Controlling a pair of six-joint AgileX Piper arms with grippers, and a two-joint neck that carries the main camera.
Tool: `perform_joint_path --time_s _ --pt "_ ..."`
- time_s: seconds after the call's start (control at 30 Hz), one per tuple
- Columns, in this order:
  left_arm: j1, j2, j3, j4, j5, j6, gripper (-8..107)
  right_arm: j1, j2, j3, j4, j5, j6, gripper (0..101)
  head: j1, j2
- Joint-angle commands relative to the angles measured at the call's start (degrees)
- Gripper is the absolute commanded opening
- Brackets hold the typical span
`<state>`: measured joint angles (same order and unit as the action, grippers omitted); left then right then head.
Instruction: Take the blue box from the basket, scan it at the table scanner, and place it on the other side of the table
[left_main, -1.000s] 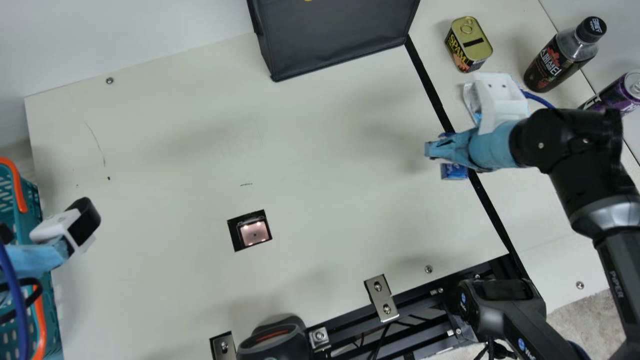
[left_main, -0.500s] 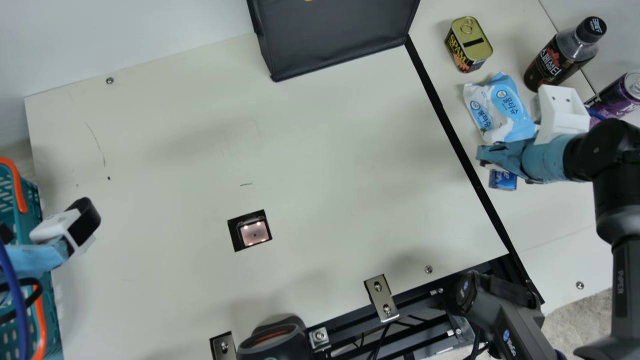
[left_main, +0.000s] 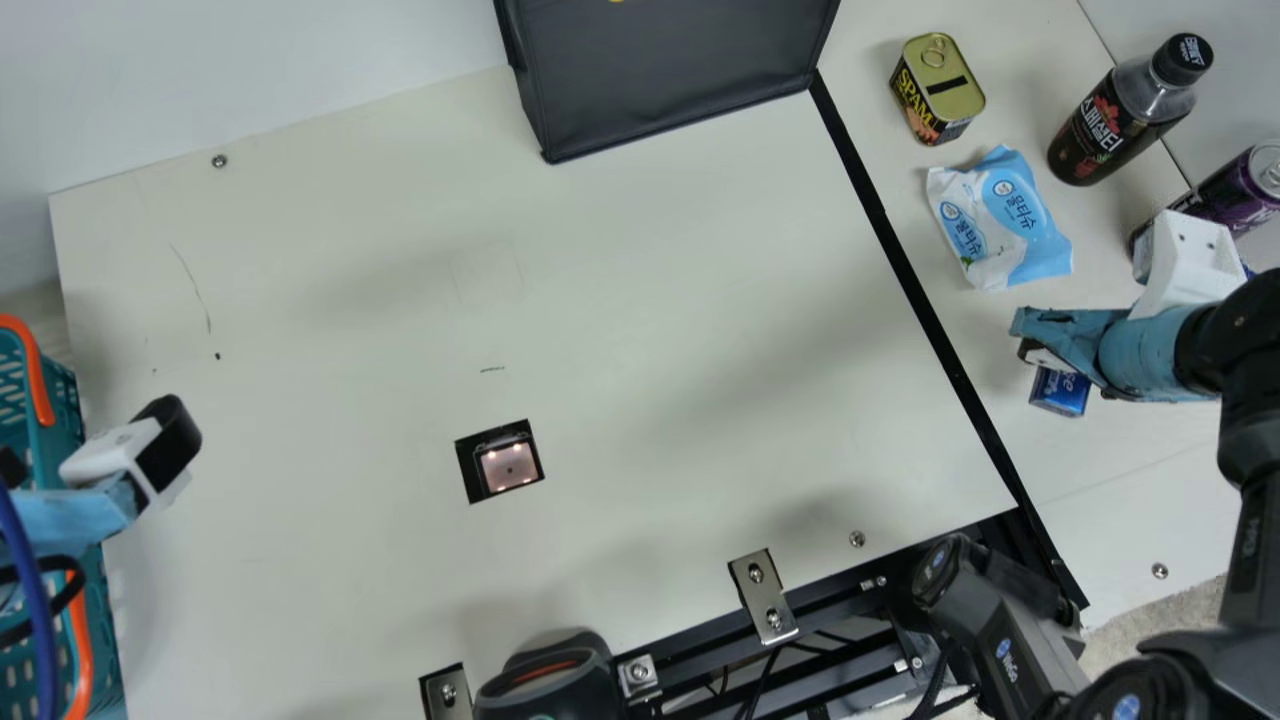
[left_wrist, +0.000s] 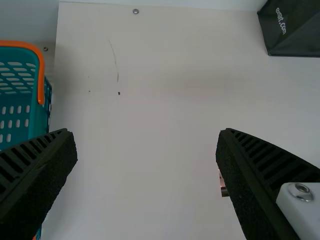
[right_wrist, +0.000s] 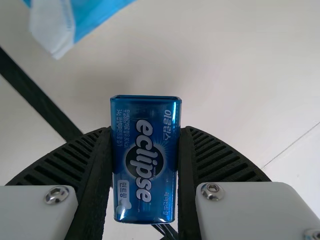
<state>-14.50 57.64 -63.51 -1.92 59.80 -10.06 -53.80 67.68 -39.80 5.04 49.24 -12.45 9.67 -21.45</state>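
Right tool (left_main: 1036, 348) tight around the blue box (right_wrist: 145, 162) with pale lettering, left tool (left_main: 75, 512) wide

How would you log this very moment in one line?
Right fingers: closed on blue box | Place: beyond black strip, near wipes pack | Left fingers: open, empty, near basket | Scanner: uncovered
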Motion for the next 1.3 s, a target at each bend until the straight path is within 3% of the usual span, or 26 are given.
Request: perform_joint_path --time_s 0.0,0.43,0.77,1.27 --pt "0.0 0.0 0.0 0.0 0.0 0.0 90 -0.08 0.65 0.44 -0.39 -1.39 1.64 0 -1.75 -0.13" --pt "0.0 0.0 0.0 0.0 0.0 0.0 90 3.04 7.69 1.53 -3.96 -10.22 12.64 0 -1.75 -0.13" --pt "0.0 0.0 0.0 0.0 0.0 0.0 90 6.03 12.09 0.15 -6.23 -13.82 19.23 0 -1.75 -0.13" --pt "0.0 0.0 0.0 0.0 0.0 0.0 90 8.33 14.68 -0.71 -8.39 -15.58 23.65 50 -1.75 -0.13"
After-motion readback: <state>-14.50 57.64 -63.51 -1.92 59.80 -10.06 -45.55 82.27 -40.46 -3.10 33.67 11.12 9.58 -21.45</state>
